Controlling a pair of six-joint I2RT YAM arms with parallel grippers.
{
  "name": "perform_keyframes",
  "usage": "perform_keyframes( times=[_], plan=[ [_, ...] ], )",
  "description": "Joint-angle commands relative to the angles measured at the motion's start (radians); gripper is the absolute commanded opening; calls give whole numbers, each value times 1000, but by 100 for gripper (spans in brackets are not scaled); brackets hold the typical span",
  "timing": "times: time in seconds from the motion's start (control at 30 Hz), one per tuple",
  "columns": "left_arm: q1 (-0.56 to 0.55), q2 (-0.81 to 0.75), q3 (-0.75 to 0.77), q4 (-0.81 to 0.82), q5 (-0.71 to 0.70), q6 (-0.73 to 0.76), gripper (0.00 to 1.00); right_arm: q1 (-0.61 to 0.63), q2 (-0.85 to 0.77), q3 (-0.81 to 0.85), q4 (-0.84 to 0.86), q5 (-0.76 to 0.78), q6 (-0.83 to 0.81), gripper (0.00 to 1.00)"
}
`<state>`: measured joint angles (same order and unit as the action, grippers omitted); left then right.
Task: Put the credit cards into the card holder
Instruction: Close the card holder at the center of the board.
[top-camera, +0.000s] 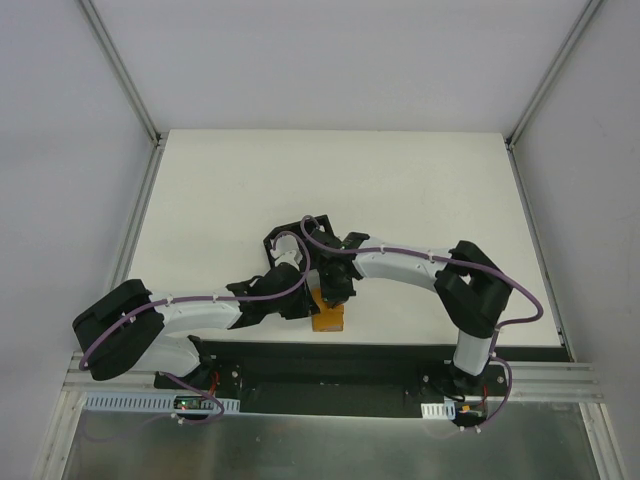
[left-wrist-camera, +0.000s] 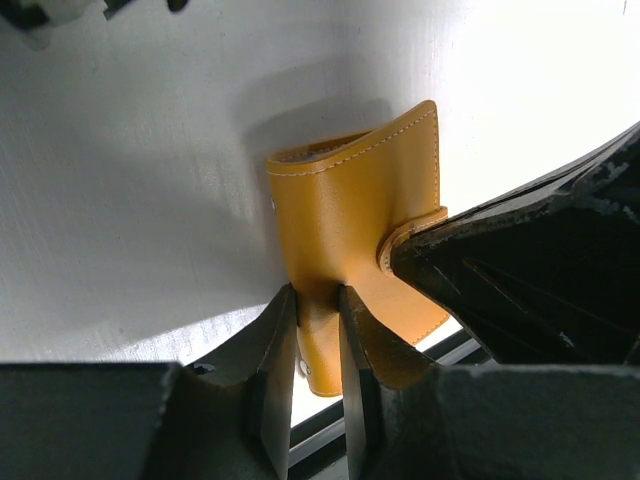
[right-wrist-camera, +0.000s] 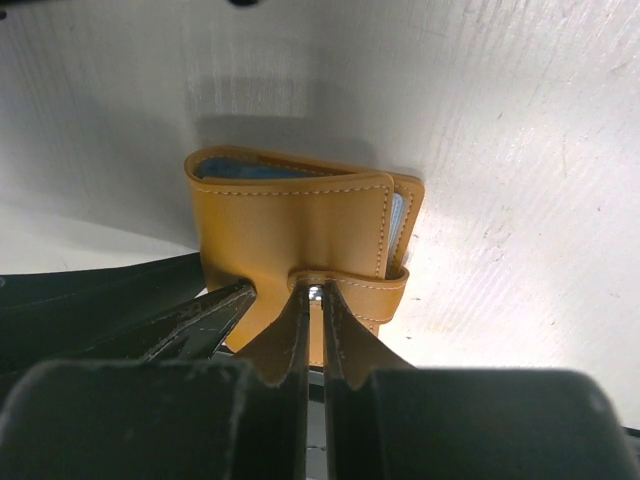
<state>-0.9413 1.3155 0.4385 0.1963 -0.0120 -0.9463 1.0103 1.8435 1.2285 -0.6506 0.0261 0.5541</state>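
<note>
Low in the middle of the overhead view, both arms meet over a tan-orange wallet (right-wrist-camera: 290, 225) near the bench's (top-camera: 400, 190) front edge. The left hand (left-wrist-camera: 318, 300) is clenched on its lower edge. The right hand (right-wrist-camera: 315, 295) pinches the closure strap (right-wrist-camera: 350, 285) tight. In the right wrist view its long side runs up and down the frame. Blue edges, seemingly the credit cards (right-wrist-camera: 240, 170), peek from inside the fold at the top.
</note>
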Motion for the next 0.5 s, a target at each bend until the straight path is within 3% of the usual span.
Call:
perform_keyframes(
  times=[0.0, 0.27, 0.47],
  plan=[
    [-5, 7, -29, -64, -22, 43, 18, 25, 119, -89, 43, 127, -14, 0],
    [-5, -32, -40, -67, -45, 55, 19, 21, -10, -102, 133, 146, -51, 2],
    [-2, -105, -23, -115, -103, 92, 23, 11, -125, -170, 293, 141, -86, 11]
  ],
)
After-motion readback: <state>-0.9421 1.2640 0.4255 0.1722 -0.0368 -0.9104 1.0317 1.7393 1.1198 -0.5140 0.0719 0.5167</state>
